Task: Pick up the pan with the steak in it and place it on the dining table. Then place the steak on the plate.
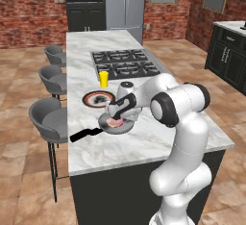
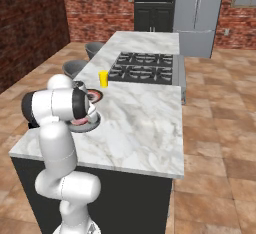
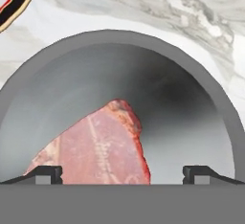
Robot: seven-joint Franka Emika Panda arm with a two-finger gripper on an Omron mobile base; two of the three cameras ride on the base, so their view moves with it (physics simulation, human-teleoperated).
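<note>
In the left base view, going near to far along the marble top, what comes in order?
Pan with the steak → plate → yellow cup → stove burners.

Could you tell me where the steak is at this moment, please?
The steak lies in the pan on the dining table, just nearer than the plate, directly under the open hand.

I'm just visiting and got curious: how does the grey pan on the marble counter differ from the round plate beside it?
The pan is plain grey metal; the plate has a red-orange rim and dark centre. The pan has a long black handle that sticks out toward the stools; the plate has none. The pan holds a pink steak; the plate carries no meat. Both are round and rest flat on the dining table.
</note>
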